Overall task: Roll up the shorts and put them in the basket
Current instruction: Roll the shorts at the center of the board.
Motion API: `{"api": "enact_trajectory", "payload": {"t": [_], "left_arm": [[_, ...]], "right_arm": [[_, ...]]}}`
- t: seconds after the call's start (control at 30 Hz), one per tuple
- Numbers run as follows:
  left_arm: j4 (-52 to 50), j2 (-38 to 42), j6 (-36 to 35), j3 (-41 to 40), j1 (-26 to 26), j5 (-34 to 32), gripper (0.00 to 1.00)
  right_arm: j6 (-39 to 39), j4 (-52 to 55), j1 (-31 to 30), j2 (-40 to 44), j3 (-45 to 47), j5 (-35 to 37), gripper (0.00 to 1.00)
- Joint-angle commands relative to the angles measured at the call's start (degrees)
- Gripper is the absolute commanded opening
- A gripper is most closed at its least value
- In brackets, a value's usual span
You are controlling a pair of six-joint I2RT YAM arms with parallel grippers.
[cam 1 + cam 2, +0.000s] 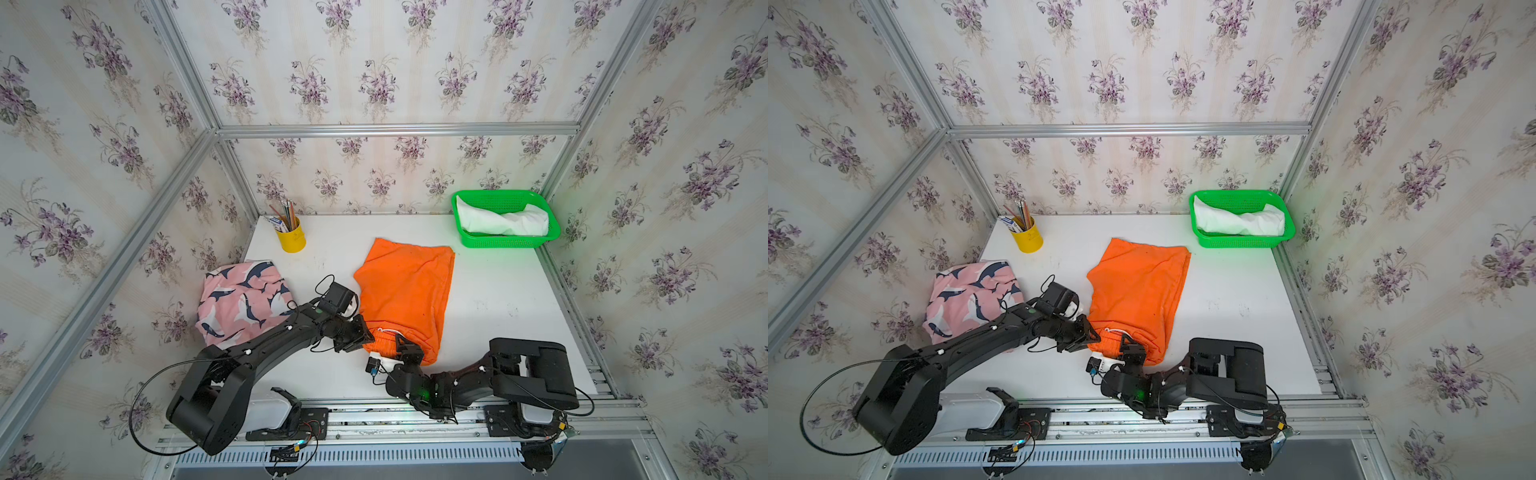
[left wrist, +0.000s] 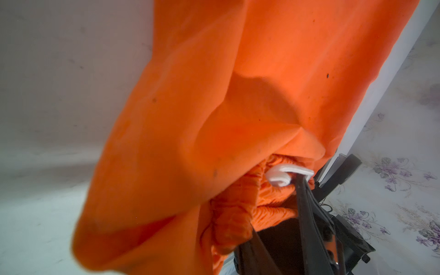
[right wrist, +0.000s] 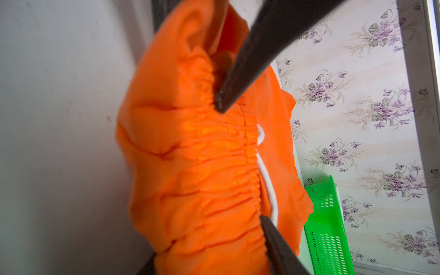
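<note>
The orange shorts (image 1: 405,286) (image 1: 1138,286) lie folded flat mid-table, the gathered waistband (image 3: 214,152) at the near end. My left gripper (image 1: 365,334) (image 2: 273,214) is opening at the waistband's left corner, beside the white drawstring (image 2: 283,175). My right gripper (image 1: 405,345) (image 3: 207,238) is closing on the bunched waistband a little to the right. The waistband is lifted slightly off the table. The pink shark-print shorts (image 1: 241,303) (image 1: 967,299) lie crumpled at the left edge. The white shorts (image 1: 503,222) (image 1: 1241,222) rest rolled in the basket.
A green basket (image 1: 505,241) (image 3: 326,228) stands at the back right corner. At the back left is a yellow cup (image 1: 292,239) of pencils. Papered walls close in three sides. Bare white tabletop (image 1: 498,299) lies to the right of the orange shorts.
</note>
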State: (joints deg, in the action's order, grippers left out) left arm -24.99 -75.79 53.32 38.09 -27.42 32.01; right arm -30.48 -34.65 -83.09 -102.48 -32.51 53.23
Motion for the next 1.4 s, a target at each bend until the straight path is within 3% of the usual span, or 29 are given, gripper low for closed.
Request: {"api": "enact_trajectory", "payload": {"t": [0.0, 0.13, 0.3, 0.53, 0.73, 0.93, 1.17, 1.37], "left_arm": [[-0.9, -0.8, -1.1, 0.1, 0.4, 0.0, 0.35], [-4.6, 0.0, -3.1, 2.1, 0.5, -3.3, 0.46], [-13.7, 4.6, -7.1, 5.6, 0.5, -14.7, 0.58], [-23.1, 10.7, -9.9, 9.3, 0.8, -23.8, 0.64], [-26.4, 12.7, -11.1, 10.7, 0.8, -26.6, 0.65], [-25.3, 13.3, -12.5, 10.2, 0.6, -23.3, 0.66], [-24.5, 9.7, -12.9, 12.2, -2.0, -20.2, 0.69], [-22.7, 5.9, -11.1, 14.0, -5.9, -20.5, 0.70]], "right_arm": [[1.9, 3.7, -0.2, 1.8, 0.0, -0.2, 0.15], [8.0, 13.2, -0.2, 4.8, -1.7, -8.0, 0.00], [18.2, 26.0, 2.5, 8.6, -5.9, -24.7, 0.00], [25.7, 37.6, 10.2, 9.6, -13.0, -54.3, 0.00], [30.7, 40.4, 19.5, 4.8, -18.1, -76.9, 0.00], [34.0, 41.4, 26.9, -1.2, -23.1, -93.4, 0.00], [37.1, 44.9, 33.4, -9.8, -29.2, -106.4, 0.01], [38.6, 46.9, 35.2, -14.2, -32.0, -109.5, 0.04]]}}
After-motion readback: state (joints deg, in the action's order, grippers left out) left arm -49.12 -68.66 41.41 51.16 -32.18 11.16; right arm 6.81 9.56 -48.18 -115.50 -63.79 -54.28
